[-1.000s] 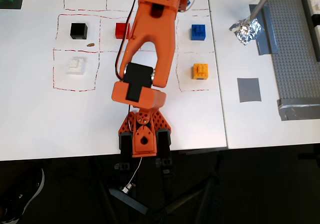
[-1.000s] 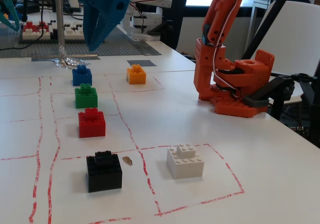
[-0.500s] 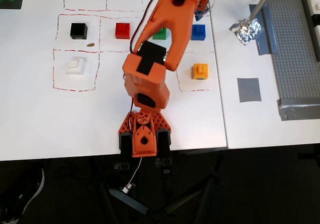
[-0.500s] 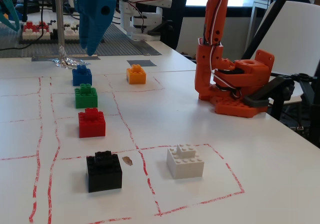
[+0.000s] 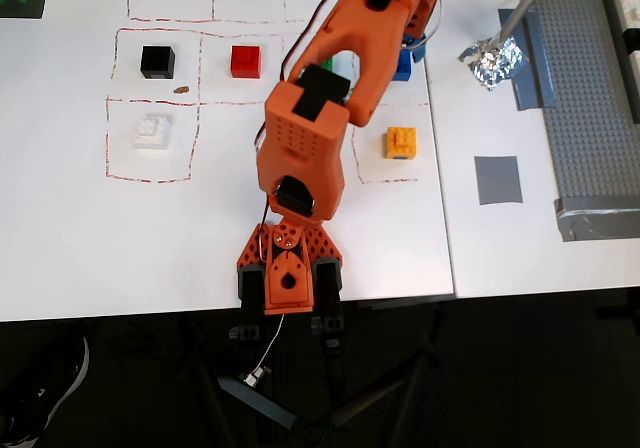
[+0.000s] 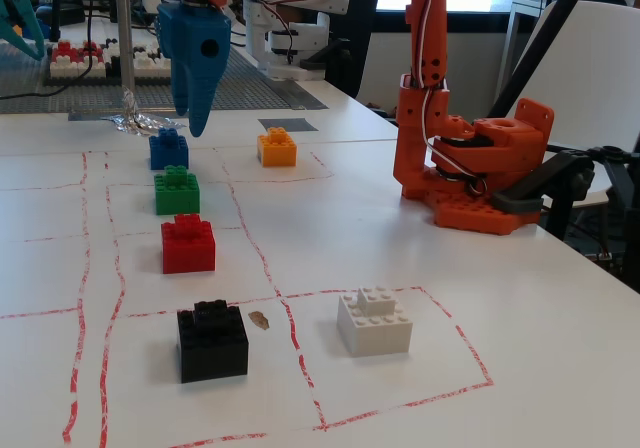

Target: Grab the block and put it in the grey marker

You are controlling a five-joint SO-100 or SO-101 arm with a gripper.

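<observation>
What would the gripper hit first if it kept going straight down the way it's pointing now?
Probably the blue block. The gripper points down with its tip just above and slightly right of that block in the fixed view; depth is unclear, so it might meet bare table beside it.

It looked like a robotics lab: behind the white table (image 6: pixel 520 298) stood another robot arm (image 6: pixel 290 8) and office chairs (image 6: pixel 590 78).
</observation>
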